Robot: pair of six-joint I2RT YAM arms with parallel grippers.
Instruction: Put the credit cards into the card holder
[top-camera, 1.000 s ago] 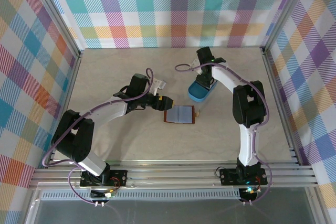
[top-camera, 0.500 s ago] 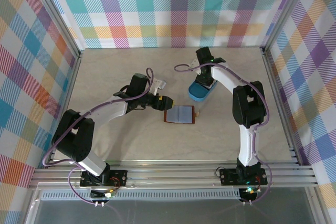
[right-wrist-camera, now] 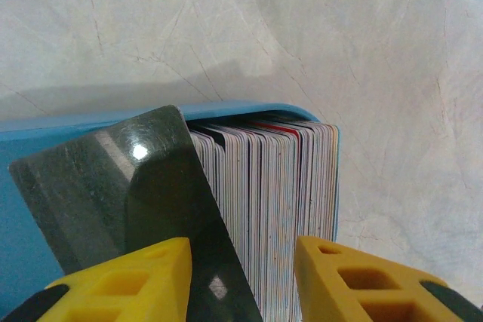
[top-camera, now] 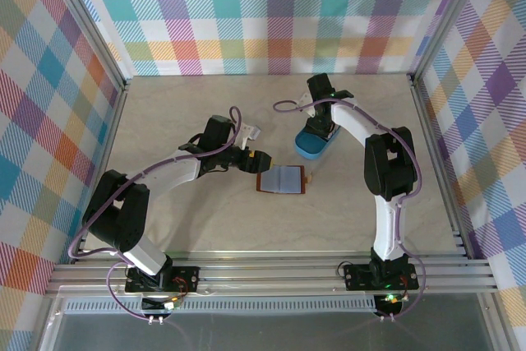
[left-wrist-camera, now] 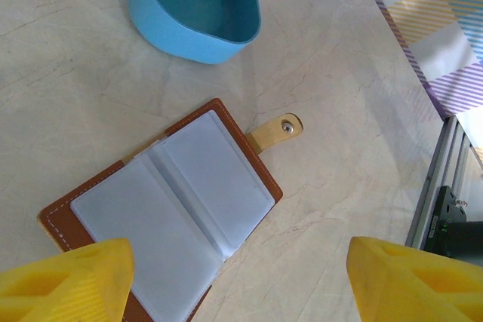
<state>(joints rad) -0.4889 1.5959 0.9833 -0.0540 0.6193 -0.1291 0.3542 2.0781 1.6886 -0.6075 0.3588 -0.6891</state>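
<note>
The card holder (top-camera: 283, 179) lies open flat on the table, its brown leather rim around a pale grey-blue lining (left-wrist-camera: 162, 209) and its snap tab (left-wrist-camera: 278, 130) pointing right. My left gripper (top-camera: 256, 159) hovers at its left edge, open, yellow fingers (left-wrist-camera: 64, 280) wide apart with nothing between them. The credit cards (right-wrist-camera: 275, 209) stand on edge as a thick stack in the blue tray (top-camera: 312, 147). A dark glossy card (right-wrist-camera: 121, 194) leans at the stack's left. My right gripper (right-wrist-camera: 241, 284) is over the tray, open, its fingers (right-wrist-camera: 362, 280) astride the stack.
The blue rounded tray (left-wrist-camera: 196, 32) sits just beyond the card holder, up and to the right. Aluminium frame rails (top-camera: 427, 121) and checked walls bound the table. Bare marbled tabletop (top-camera: 181, 104) lies to the left and behind.
</note>
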